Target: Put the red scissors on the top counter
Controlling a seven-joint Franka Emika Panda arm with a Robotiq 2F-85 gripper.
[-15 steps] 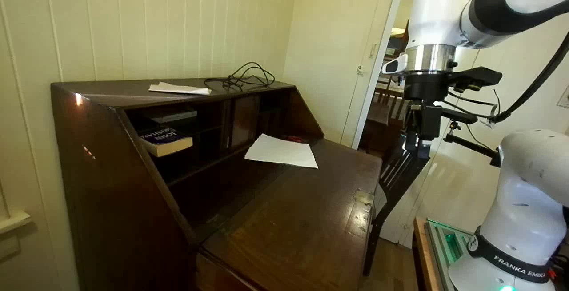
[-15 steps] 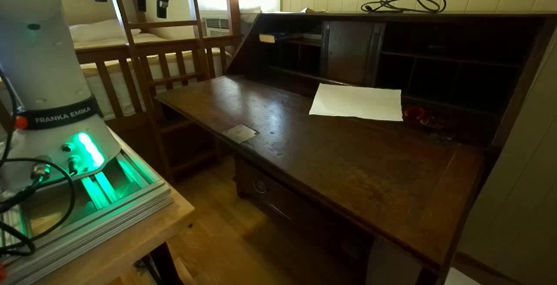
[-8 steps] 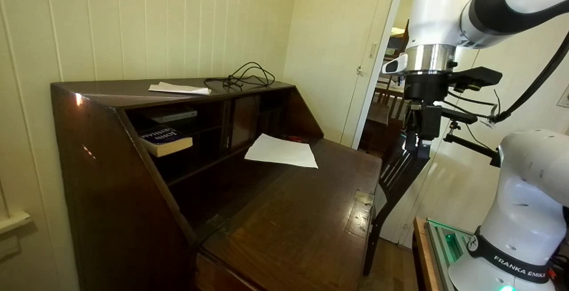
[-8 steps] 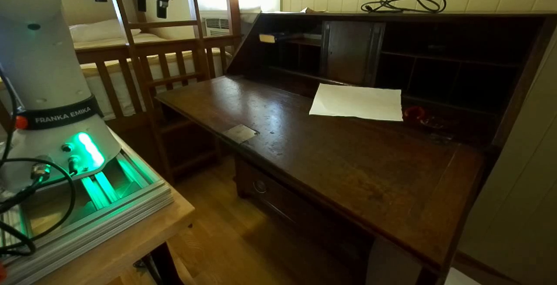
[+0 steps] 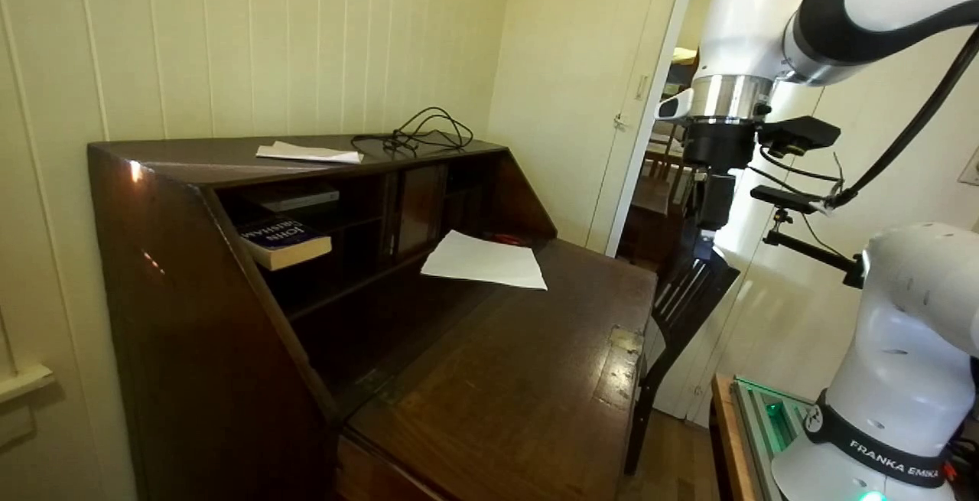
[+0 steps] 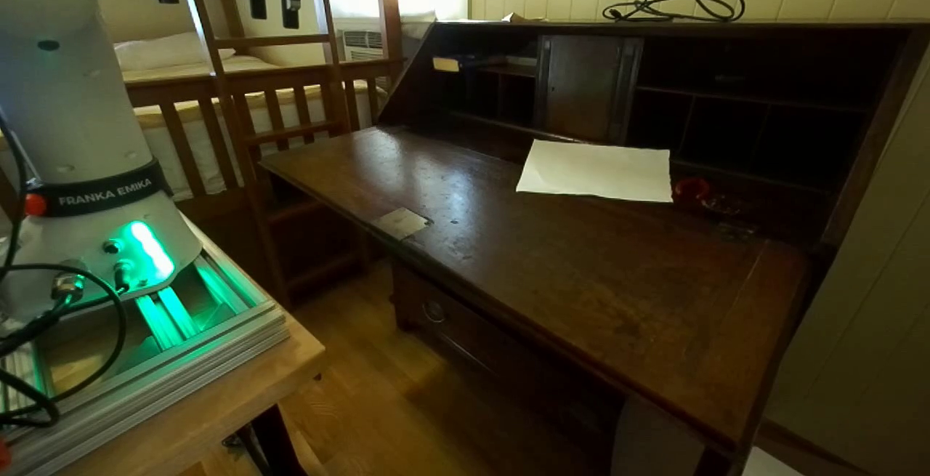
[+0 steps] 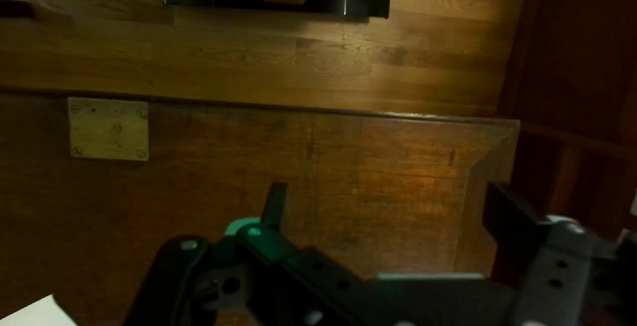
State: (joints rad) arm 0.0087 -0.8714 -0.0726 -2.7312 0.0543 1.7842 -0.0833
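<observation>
The red scissors (image 6: 692,190) lie at the back of the desk's fold-out leaf, at the right edge of a white sheet in an exterior view. Their red (image 5: 506,239) shows only as a small patch behind the sheet in an exterior view; the blades are too dark to make out. The top counter (image 5: 222,158) is the glossy dark board along the desk's top; only its front edge (image 6: 567,24) shows in an exterior view. My gripper (image 5: 704,247) hangs in the air off the desk's front, far from the scissors. Its fingers are wide apart and empty in the wrist view (image 7: 388,191).
The white sheet (image 5: 486,260) lies on the writing leaf (image 5: 520,379). A black cable (image 5: 417,134) and folded paper (image 5: 306,152) lie on the top counter. A book (image 5: 287,245) juts from a cubby. A brass plate (image 7: 108,129) sits at the leaf's front edge.
My arm and gripper have moved slightly, leftward in one exterior view and rightward in the other, and the gripper looks a little turned. The scissors and desk items have not moved.
</observation>
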